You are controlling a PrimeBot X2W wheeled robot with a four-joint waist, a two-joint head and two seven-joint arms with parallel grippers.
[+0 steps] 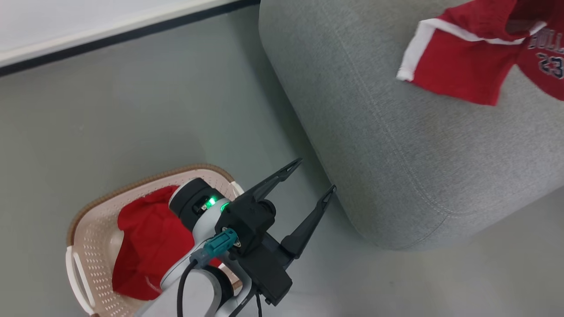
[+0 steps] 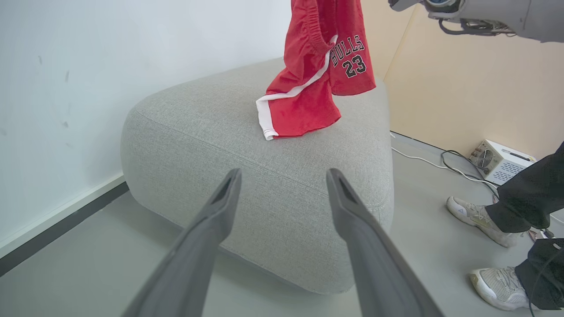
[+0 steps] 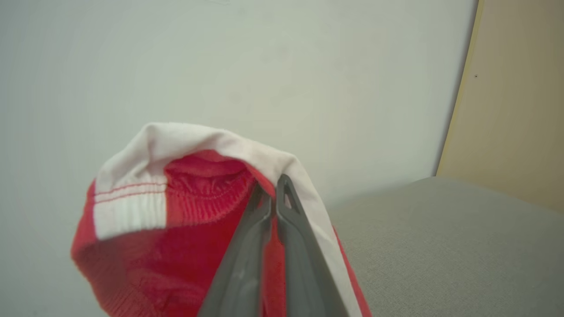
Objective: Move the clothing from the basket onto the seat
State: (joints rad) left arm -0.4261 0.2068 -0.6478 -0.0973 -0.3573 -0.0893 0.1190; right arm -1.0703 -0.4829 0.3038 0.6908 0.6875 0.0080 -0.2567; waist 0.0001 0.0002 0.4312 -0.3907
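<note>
Low at the front, cream basket (image 1: 150, 178) on the floor (image 1: 132, 110) with the plain red garment (image 1: 150, 237) inside, near it left gripper (image 1: 317, 175), jaws spread and empty, farther, grey seat (image 1: 396, 154), white-trimmed red garment (image 1: 462, 57) hanging over it, pinched in right gripper (image 3: 273, 187) jaws.

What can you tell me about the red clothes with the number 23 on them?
The red garment looks like soft, thin fabric with white trim bands, a gathered stretchy band, and BULLS 23 printed in dark letters. The right gripper is shut on it near a white band, so it hangs down crumpled. Its lower end rests on top of the grey seat.
</note>
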